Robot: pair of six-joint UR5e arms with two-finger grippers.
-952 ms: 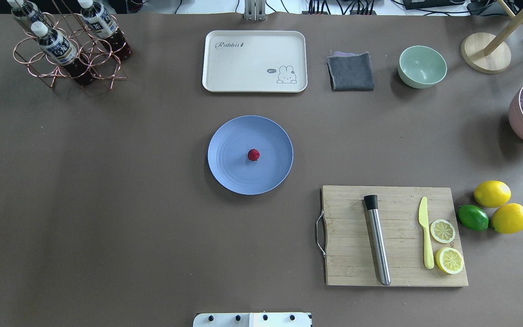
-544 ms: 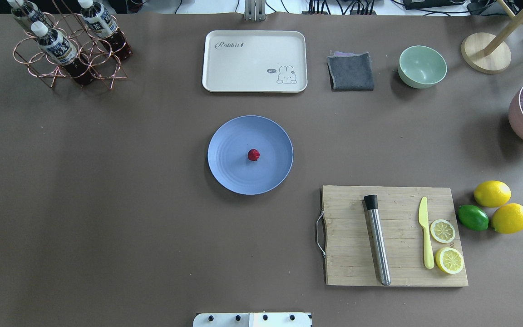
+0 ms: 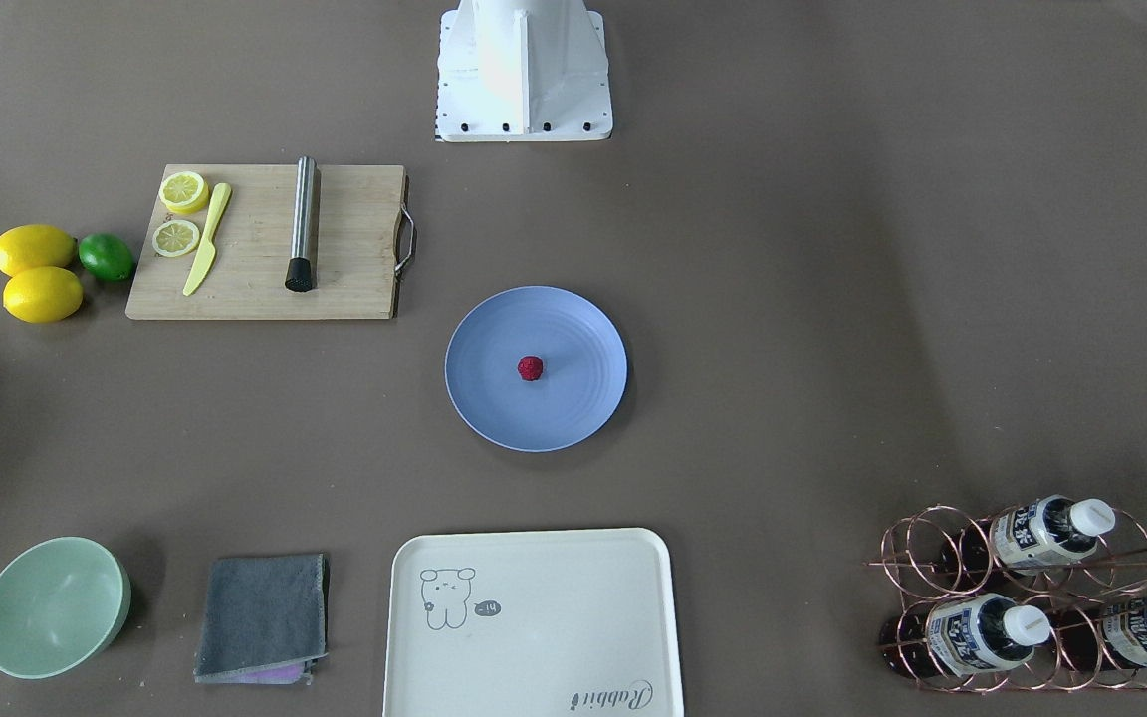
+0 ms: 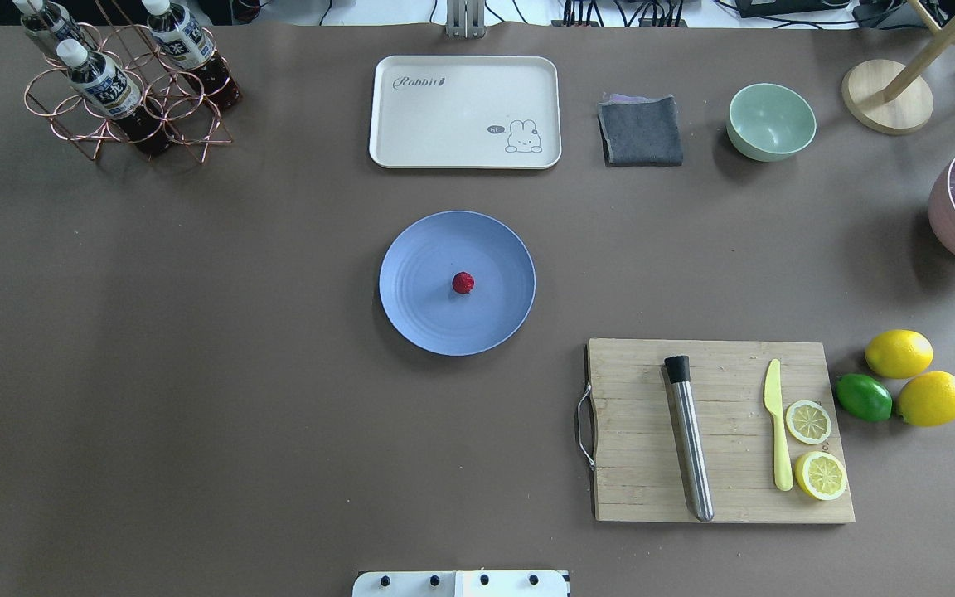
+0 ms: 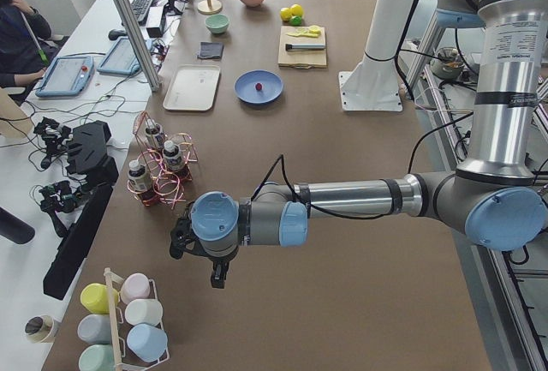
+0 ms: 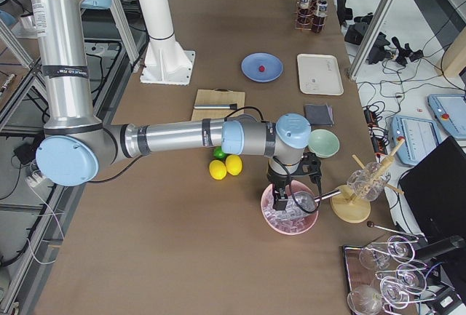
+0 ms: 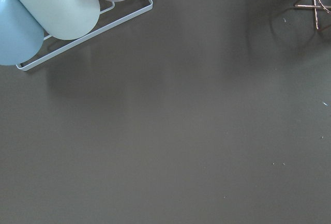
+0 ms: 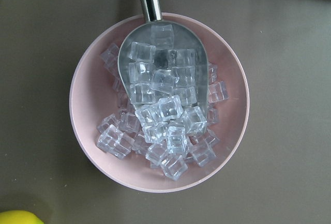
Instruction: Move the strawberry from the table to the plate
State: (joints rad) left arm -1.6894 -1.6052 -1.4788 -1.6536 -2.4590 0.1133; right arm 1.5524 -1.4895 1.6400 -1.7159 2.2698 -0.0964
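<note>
The small dark-red strawberry (image 4: 462,283) lies near the middle of the round blue plate (image 4: 419,315), which rests on the grey-brown table (image 4: 196,398). The front-facing view shows the same strawberry (image 3: 531,368) on the plate (image 3: 573,413). Neither gripper is near them. The left gripper (image 5: 217,278) hangs over the table's left end, between a cup rack and the bottle rack. The right gripper (image 6: 280,202) hovers over a pink bowl of ice at the table's right end. Both show only in the side views, and they are open.
A wooden cutting board (image 4: 726,431) with a steel muddler, yellow knife and lemon slices lies right of the plate, with lemons (image 4: 932,398) and a lime beside it. Behind stand a cream tray (image 4: 465,112), grey cloth, green bowl (image 4: 771,121) and bottle rack (image 4: 125,83). The pink ice bowl (image 8: 88,105) holds a scoop.
</note>
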